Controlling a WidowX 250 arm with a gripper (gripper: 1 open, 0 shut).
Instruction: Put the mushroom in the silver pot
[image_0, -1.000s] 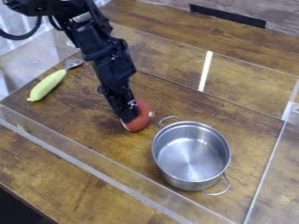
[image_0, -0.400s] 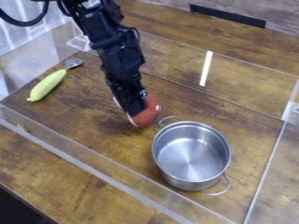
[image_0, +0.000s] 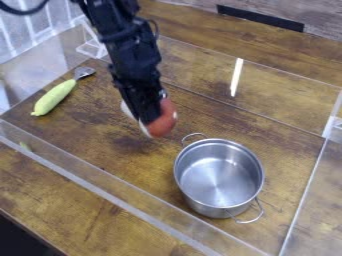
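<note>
Wooden tabletop (image_0: 254, 95) ringed by low clear walls. Near the middle, black gripper (image_0: 156, 122) clamped narrowly on the mushroom (image_0: 162, 124), lifted clear of the wood. Just right and nearer, silver pot (image_0: 219, 178), upright, nothing inside. Far left, metal-headed utensil with a yellow-green handle lying flat.

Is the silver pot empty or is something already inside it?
Empty. The silver pot shows only its bare shiny bottom, and the mushroom is outside it, held in the gripper above the table.
</note>
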